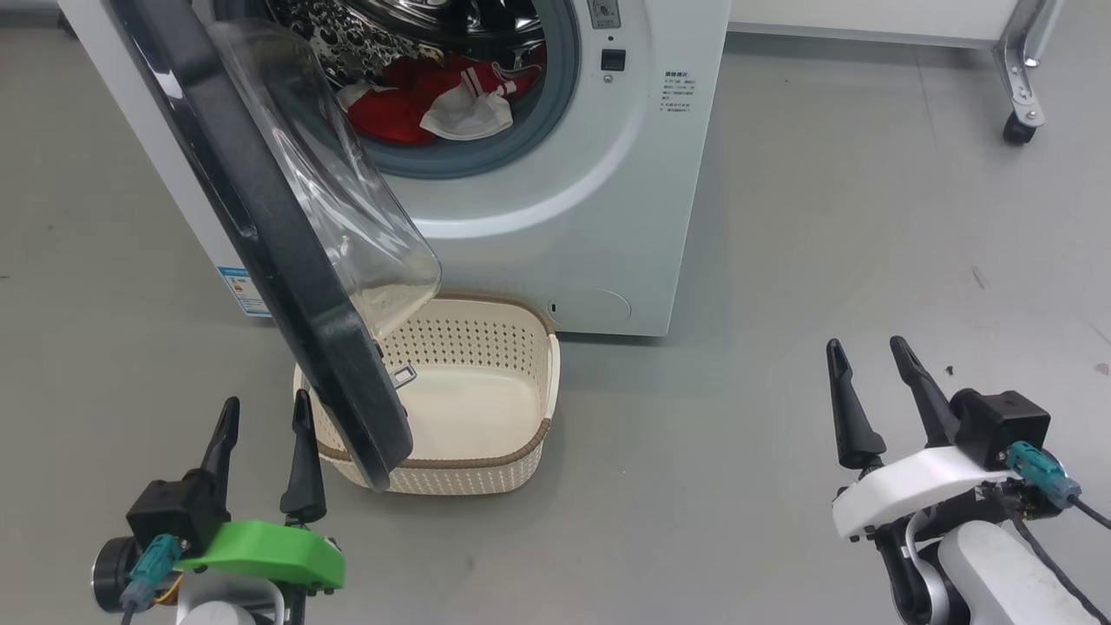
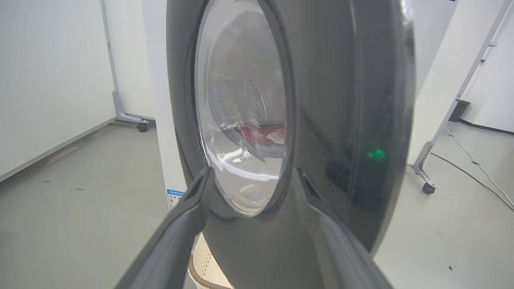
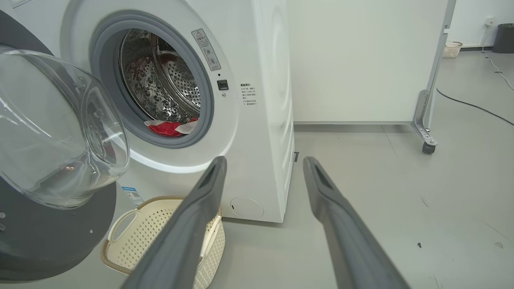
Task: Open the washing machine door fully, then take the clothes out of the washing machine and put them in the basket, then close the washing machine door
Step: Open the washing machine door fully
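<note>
Currently the washing machine door [image 1: 321, 347] stands swung out, its lower edge overhanging the basket [image 1: 486, 343], which sits on the floor [image 1: 781, 260] against the washing machine [image 1: 555, 217]. Clothes [image 1: 417, 104], red with a whitish piece, lie in the drum mouth at 12 o'clock. Left claw [image 1: 266, 399] at 7 o'clock: fingers spread, empty, just beside the door's black rim; contact cannot be told. Right claw [image 1: 866, 343] at 4 o'clock: fingers spread, empty, well apart from the machine.

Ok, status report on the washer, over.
Left pincer, right pincer open, empty. Door part open, overhanging basket. Clothes in drum. Door partly blocks the drop.
</note>
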Tool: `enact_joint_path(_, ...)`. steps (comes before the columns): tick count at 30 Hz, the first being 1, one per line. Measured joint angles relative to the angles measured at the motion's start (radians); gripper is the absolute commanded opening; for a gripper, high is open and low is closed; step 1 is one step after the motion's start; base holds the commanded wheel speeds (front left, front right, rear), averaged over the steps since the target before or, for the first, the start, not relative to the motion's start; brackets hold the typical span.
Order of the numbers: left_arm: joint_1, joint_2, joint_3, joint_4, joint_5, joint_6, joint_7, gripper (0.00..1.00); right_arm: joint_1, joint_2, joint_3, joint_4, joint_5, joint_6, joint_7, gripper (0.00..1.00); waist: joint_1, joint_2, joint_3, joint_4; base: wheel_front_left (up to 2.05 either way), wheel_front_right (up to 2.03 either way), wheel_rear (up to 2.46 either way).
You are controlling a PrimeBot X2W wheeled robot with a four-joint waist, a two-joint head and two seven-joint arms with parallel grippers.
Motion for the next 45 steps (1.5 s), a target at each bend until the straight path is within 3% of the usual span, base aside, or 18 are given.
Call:
enact_joint_path(20,0.015,0.000,-0.009,0.010,0.000,-0.012,0.000,1.00,0.106,0.044,-0.046,-0.042,-0.103,0.002,0.000,1.00,-0.0001,0.0000,-0.010,-0.004,0.00,0.00,0.00)
enact_joint_path(45,0.025,0.000,-0.014,0.011,0.000,-0.012,0.000,1.00,0.150,0.082,-0.096,-0.049,-0.160,0.035,0.000,1.00,-0.0001,0.0000,0.001,-0.007,0.00,0.00,0.00)
